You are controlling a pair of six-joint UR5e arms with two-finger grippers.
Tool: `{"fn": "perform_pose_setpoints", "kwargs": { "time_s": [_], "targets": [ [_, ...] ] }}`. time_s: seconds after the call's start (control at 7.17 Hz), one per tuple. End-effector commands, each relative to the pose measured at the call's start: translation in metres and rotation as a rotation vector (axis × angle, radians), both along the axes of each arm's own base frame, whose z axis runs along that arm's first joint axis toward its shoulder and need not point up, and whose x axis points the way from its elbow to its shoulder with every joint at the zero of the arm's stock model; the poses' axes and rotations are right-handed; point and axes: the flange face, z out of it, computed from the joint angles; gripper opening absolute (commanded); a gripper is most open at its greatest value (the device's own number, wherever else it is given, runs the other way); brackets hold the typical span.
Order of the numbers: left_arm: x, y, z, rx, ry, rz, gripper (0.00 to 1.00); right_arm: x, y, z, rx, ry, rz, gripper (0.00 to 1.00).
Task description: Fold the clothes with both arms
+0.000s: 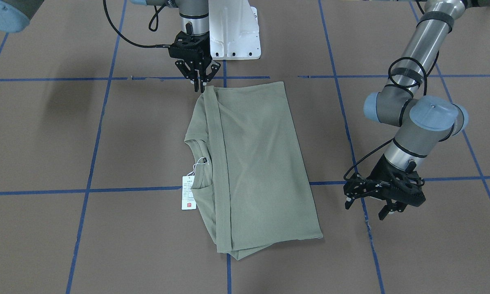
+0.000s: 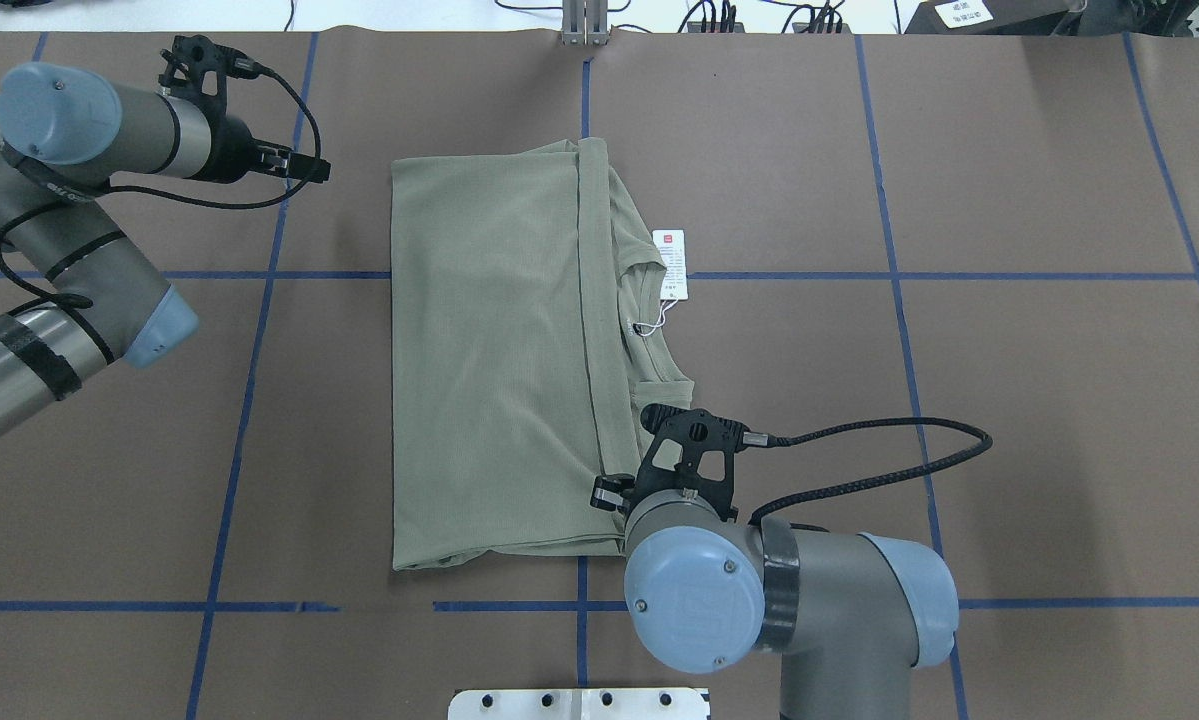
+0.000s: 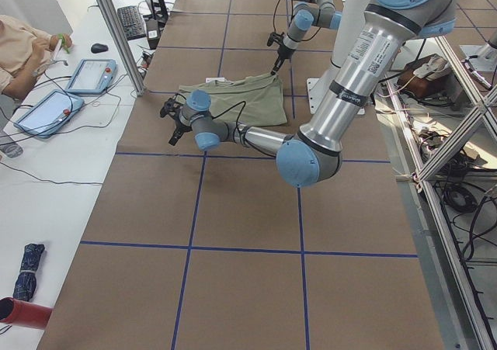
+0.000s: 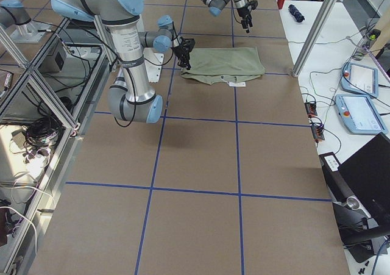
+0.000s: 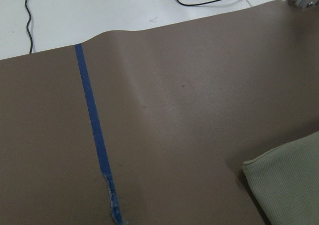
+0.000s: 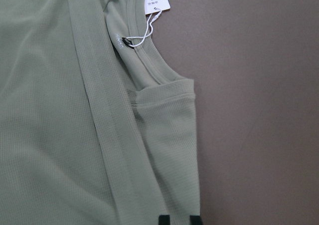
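— Sage-green knit: where is it laid?
— The shirt (image 1: 257, 163) is spread folded mid-table (image 1: 44, 143). Much of it is hidden under its own fold, and the print on the hang tag (image 1: 189, 192) is too small to be read.
— And the grippers, from the front camera?
— The right gripper (image 1: 200, 87) is drawn narrow at the shirt's 11 o'clock corner, with nothing nipped. The left gripper (image 1: 365, 206) is held wide at 4 o'clock, apart.

Bench (image 2: 1009, 420): brown covering, marked into a grid by blue tape lines (image 2: 959, 275). In the overhead view a sage-green shirt (image 2: 489, 360) lies flat, folded, near centre. Its white hang tag (image 2: 671, 262) rests on the covering at the shirt's 2 o'clock. White base plate (image 2: 579, 703) at 6 o'clock.
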Motion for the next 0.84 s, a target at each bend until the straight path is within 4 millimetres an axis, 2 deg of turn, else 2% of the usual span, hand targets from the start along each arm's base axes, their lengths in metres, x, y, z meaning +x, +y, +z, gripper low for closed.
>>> {"fn": "perform_pose_setpoints", "kwargs": {
  "time_s": [0.0,0.14,0.28,0.42,0.7],
  "targets": [
    [0.0,0.002,-0.002,0.003,0.004,0.003,1.0,0.022,-0.049,-0.004,0.036,0.042,-0.11,1.0],
    [0.001,0.004,-0.005,-0.004,0.011,0.025,1.0,0.005,-0.075,-0.017,0.065,0.077,-0.164,1.0],
    [-0.002,0.009,-0.01,-0.018,0.033,0.085,1.0,-0.023,-0.095,-0.03,0.063,0.102,-0.202,1.0],
    [-0.02,0.015,-0.002,-0.048,0.041,0.122,1.0,-0.04,-0.099,-0.039,0.08,0.128,-0.276,1.0],
    [-0.029,0.016,-0.008,-0.045,0.055,0.129,1.0,-0.056,-0.095,-0.022,0.14,0.207,-0.423,0.98]
  ]
}}
